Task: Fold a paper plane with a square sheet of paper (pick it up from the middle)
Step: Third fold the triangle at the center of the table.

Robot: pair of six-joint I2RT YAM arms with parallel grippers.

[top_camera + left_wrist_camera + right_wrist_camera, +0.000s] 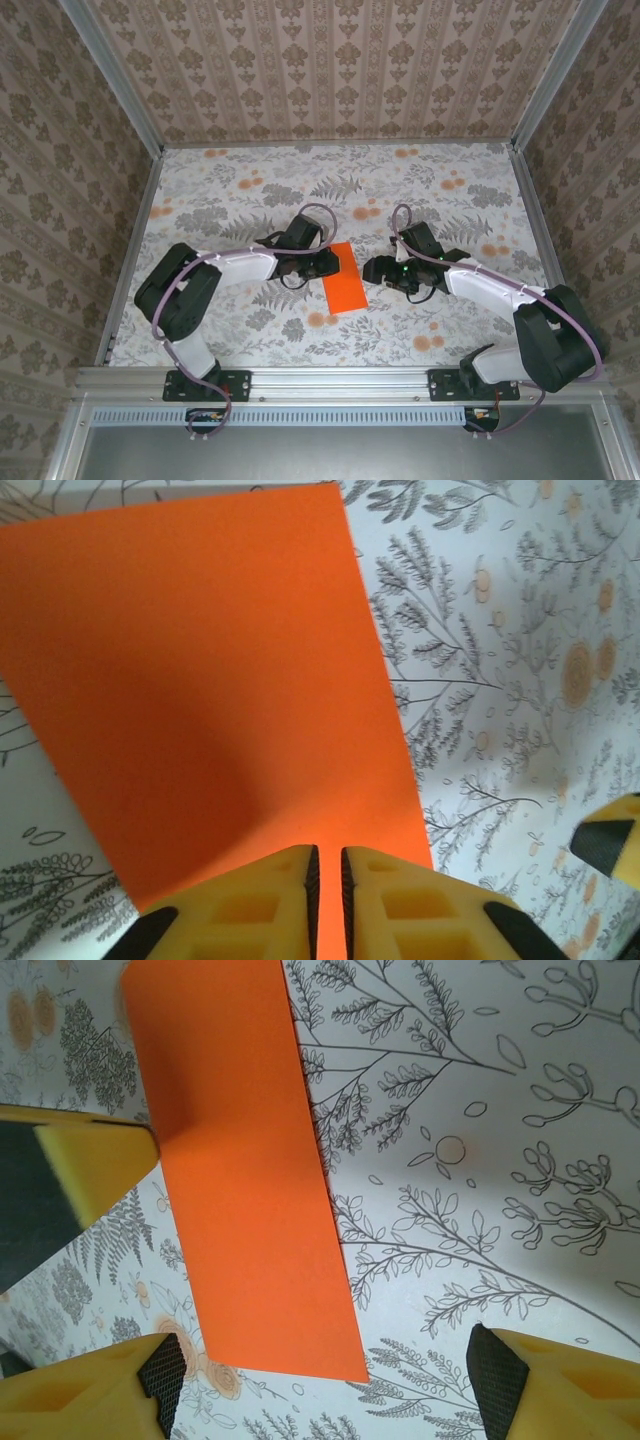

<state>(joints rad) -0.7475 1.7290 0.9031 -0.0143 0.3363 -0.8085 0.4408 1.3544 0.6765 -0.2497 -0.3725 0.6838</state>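
Observation:
The square sheet of paper (345, 278) is bright orange and lies flat mid-table as a long narrow rectangle (245, 1180). No paper plane is in view. My left gripper (328, 262) sits low at the sheet's left edge. Its yellow fingers (250, 910) are drawn together over the orange surface (210, 680), leaving only a thin slit between the pads, and nothing is visibly pinched in it. My right gripper (375, 270) hovers just right of the sheet. It is open wide (330, 1380), and the sheet's near corner lies between its pads without touching them.
Flower-print cloth (240, 190) covers the table, which has patterned walls on three sides. A metal rail (340, 380) runs along the near edge. A fingertip of the right gripper (610, 845) shows close to the sheet. Both arms crowd the middle.

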